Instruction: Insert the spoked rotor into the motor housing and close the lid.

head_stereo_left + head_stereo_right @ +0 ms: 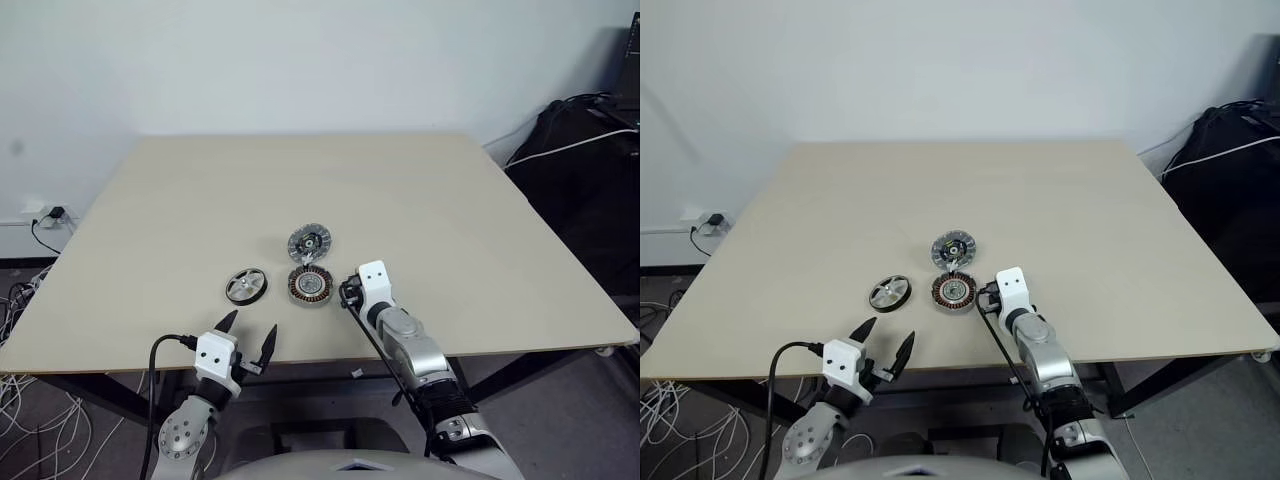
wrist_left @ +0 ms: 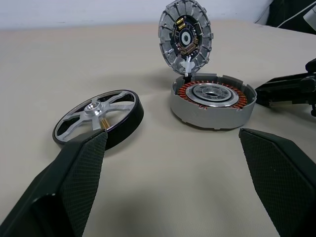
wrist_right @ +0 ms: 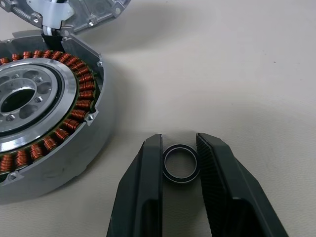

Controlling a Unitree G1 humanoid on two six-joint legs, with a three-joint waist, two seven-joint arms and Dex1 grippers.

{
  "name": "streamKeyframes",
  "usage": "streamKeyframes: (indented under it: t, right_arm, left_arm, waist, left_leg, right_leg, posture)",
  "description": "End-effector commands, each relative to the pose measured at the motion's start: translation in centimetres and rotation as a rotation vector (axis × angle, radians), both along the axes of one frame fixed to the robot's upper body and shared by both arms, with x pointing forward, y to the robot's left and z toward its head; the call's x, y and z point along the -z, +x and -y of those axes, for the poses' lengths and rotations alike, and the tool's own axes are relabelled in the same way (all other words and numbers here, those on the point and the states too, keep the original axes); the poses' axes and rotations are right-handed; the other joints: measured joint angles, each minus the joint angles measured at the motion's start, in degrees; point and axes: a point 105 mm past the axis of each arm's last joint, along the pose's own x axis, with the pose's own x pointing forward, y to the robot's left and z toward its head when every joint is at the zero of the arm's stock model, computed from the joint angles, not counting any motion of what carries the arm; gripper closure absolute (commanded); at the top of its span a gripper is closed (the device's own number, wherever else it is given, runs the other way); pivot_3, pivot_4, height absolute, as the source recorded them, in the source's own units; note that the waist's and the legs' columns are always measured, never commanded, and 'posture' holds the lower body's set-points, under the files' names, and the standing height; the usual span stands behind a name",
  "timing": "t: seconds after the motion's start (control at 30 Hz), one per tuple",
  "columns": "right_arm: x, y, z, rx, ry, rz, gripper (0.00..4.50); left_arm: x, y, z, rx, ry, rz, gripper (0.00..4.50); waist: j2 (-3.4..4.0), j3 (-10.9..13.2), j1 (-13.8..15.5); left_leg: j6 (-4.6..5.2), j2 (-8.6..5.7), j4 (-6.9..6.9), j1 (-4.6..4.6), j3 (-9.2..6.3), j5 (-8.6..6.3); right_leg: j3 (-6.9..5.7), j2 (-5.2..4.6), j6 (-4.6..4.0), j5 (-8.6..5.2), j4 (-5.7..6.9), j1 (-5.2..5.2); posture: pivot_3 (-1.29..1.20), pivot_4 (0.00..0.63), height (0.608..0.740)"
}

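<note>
Looking down over your table (image 1: 480,210), take the motor housing (image 1: 310,286) as your landmark: it sits flat near the front middle, copper windings ringing a pale centre inside a silvery wall. You have its lid (image 1: 310,241) standing open, tilted up on the far side of the housing and joined to it at the rim, with the dark hub and circuit face turned toward you. Your spoked rotor (image 1: 246,285) lies on the table just to the left of the housing, apart from it, tilted slightly with its silvery spokes and hub showing.

Your right gripper (image 3: 179,148) is down at the table just to the right of the housing. Its jaws are drawn nearly together around a small dark ring (image 3: 181,163), one finger at each side of it; the ring is held tipped up between them, close beside the housing wall but not touching it.

Your left gripper (image 1: 248,336) hovers at the near table edge, in front of and to the left of the housing, jaws spread wide and holding nothing.
</note>
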Motion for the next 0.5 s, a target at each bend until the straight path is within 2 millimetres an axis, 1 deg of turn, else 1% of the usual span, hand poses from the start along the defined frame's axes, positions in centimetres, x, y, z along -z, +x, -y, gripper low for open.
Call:
streamKeyframes:
  t: [0.03, 0.17, 0.27, 0.37, 0.5]
  right_arm:
    - [-3.6, 1.0, -0.8, -0.025, 0.029, 0.133, 3.79]
    - [-5.7, 0.7, -2.5, -0.100, 0.064, 0.193, 3.79]
    - [-6.7, 0.2, -3.9, -0.168, 0.086, 0.209, 3.79]
    - [-7.0, -0.4, -5.6, -0.243, 0.098, 0.202, 3.79]
    - [-6.7, -0.7, -7.3, -0.299, 0.094, 0.181, 3.79]
  left_arm:
    - [-1.1, 0.5, 0.1, -0.004, -0.010, 0.050, 0.00]
    - [-1.0, 0.4, 0.0, -0.008, -0.013, 0.049, 0.00]
    - [-1.0, 0.4, 0.1, -0.007, -0.016, 0.049, 0.00]
    - [-1.0, 0.4, 0.2, -0.005, -0.020, 0.049, 0.00]
    - [-1.0, 0.5, 0.3, -0.004, -0.022, 0.050, 0.00]
  waist:
    - [0.04, 0.0, 0.0]
    - [0.07, 0.0, -0.1]
    - [0.07, 0.0, -0.1]
    - [0.06, 0.0, 0.0]
    - [0.06, 0.0, 0.0]
  left_leg:
    - [0.00, 0.00, 0.00, -0.02, 0.00, 0.00]
    - [0.00, -0.01, 0.00, -0.04, 0.01, 0.00]
    - [-0.01, -0.01, -0.01, -0.03, 0.00, 0.00]
    - [-0.01, -0.01, -0.01, -0.03, 0.00, 0.00]
    - [-0.01, 0.00, -0.01, -0.03, 0.00, 0.00]
  right_leg:
    - [0.00, 0.00, 0.00, 0.00, 0.00, -0.01]
    - [0.00, 0.03, 0.01, 0.00, 0.00, -0.04]
    - [0.00, 0.04, 0.01, 0.00, 0.01, -0.04]
    - [0.00, 0.04, 0.00, 0.00, 0.01, -0.03]
    - [0.00, 0.03, 0.00, 0.00, 0.00, -0.04]
  posture:
    - [0.00, 0.000, 0.740]
    - [0.00, 0.000, 0.740]
    - [0.00, 0.000, 0.740]
    - [0.00, 0.000, 0.740]
    - [0.00, 0.000, 0.740]
